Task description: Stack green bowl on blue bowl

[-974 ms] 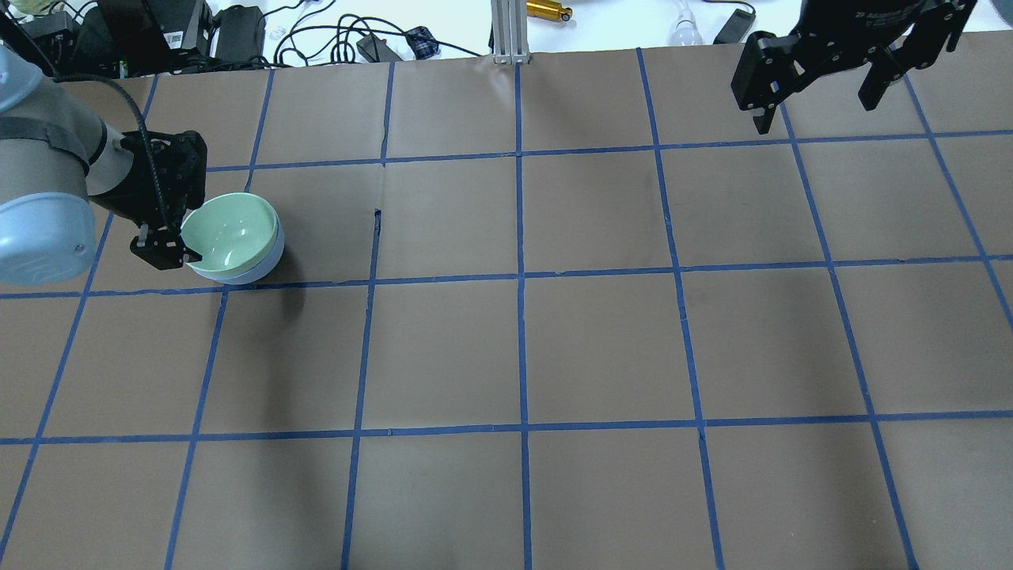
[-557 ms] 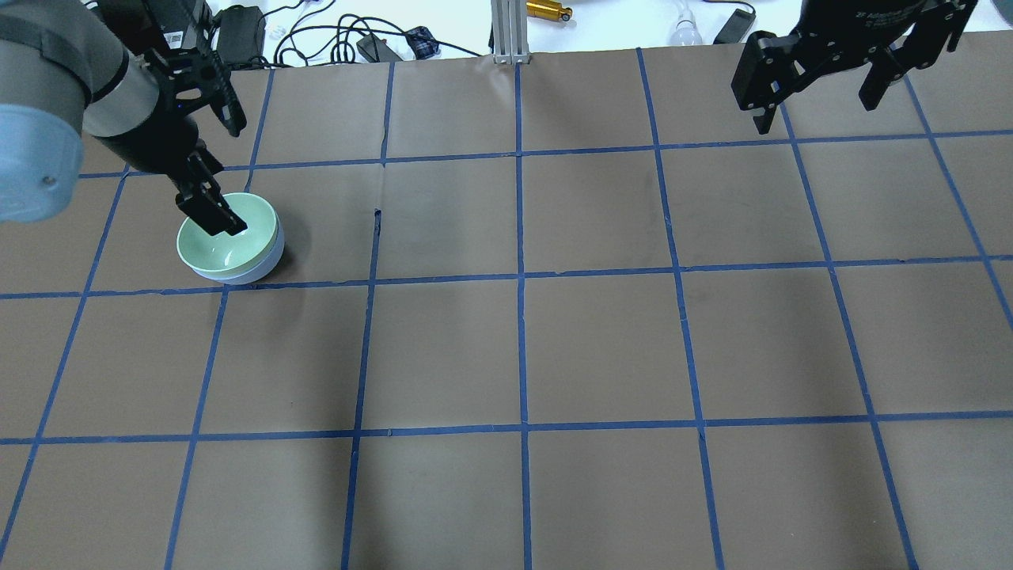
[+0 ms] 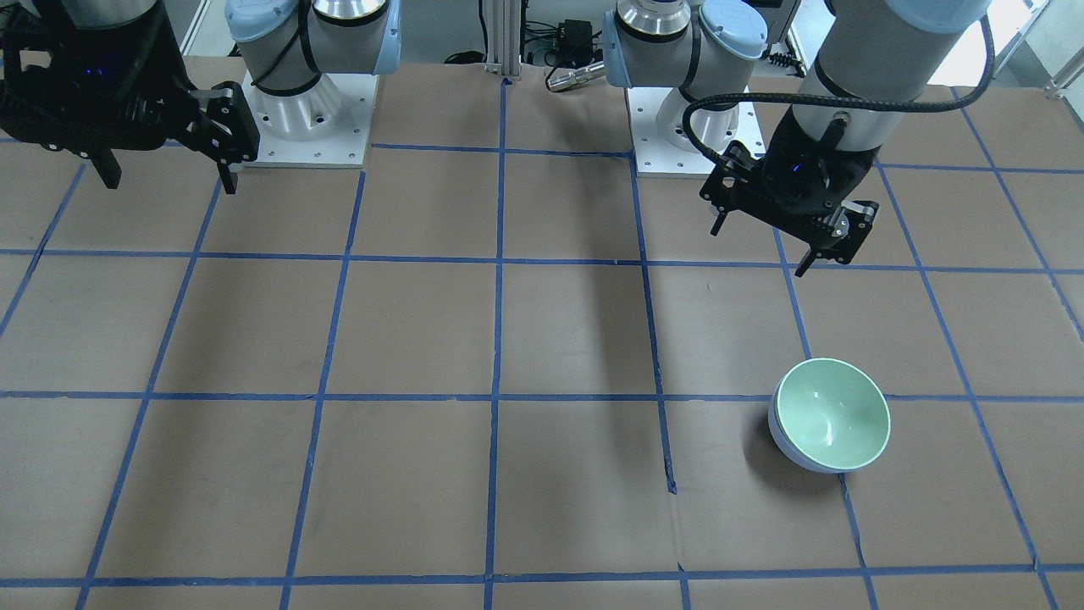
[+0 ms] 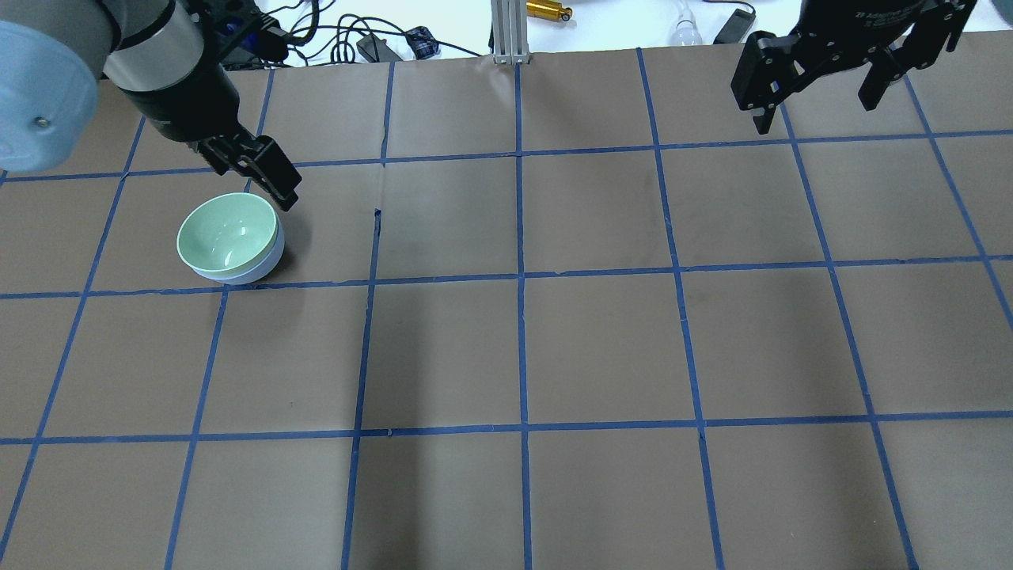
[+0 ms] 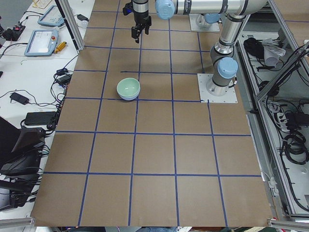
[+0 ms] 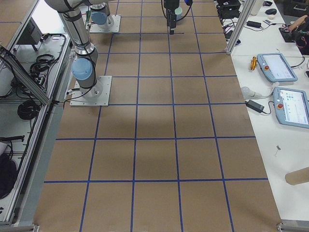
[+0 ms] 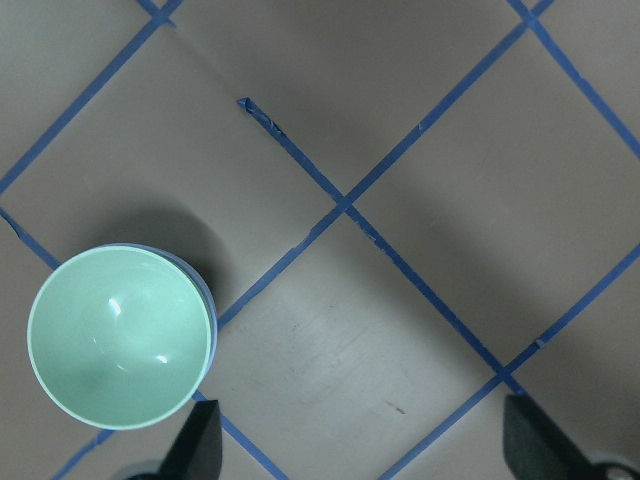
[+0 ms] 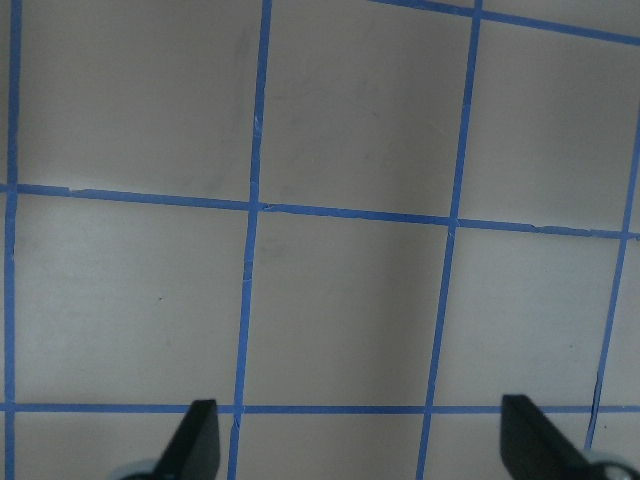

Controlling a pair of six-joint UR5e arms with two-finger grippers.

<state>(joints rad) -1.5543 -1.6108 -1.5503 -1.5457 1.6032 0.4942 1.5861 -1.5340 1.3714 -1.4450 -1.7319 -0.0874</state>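
The green bowl (image 4: 228, 234) sits nested upright inside the blue bowl (image 4: 258, 271) on the table's left side. Only the blue bowl's outer wall shows under the green rim. The stack also shows in the front view, green bowl (image 3: 832, 413) in blue bowl (image 3: 792, 455), and in the left wrist view (image 7: 118, 338). My left gripper (image 3: 762, 246) is open and empty, raised above the table and apart from the bowls, on the robot's side of them. My right gripper (image 4: 815, 107) is open and empty, high over the table's right side.
The brown paper table (image 4: 601, 348) carries a blue tape grid. Cables, power bricks and a metal post (image 4: 506, 32) lie beyond its far edge. The two arm bases (image 3: 305, 110) stand at the robot's edge.
My left gripper was at the green bowl's rim, let go, then lifted and moved right, toward the table's middle. The green bowl stays nested in the blue bowl. The right arm has not moved.
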